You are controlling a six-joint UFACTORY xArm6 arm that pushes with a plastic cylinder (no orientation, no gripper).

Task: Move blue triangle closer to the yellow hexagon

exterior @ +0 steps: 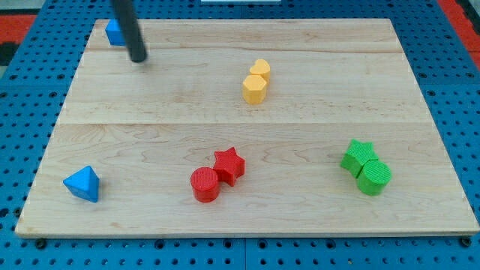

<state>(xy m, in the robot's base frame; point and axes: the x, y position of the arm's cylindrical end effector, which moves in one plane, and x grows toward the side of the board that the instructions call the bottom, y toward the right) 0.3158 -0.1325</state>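
Observation:
The blue triangle (82,184) lies near the board's bottom left corner. The yellow hexagon (254,88) sits at the upper middle, touching a second yellow block (261,70) just above it. My tip (139,58) is at the top left, far above the blue triangle and well left of the yellow hexagon. It touches no block. A second blue block (115,33) lies just left of the rod at the top left corner, partly hidden by it.
A red star (229,164) and a red cylinder (204,184) touch at the bottom middle. A green star (359,156) and a green block (373,177) touch at the right. The wooden board (150,112) rests on a blue pegboard.

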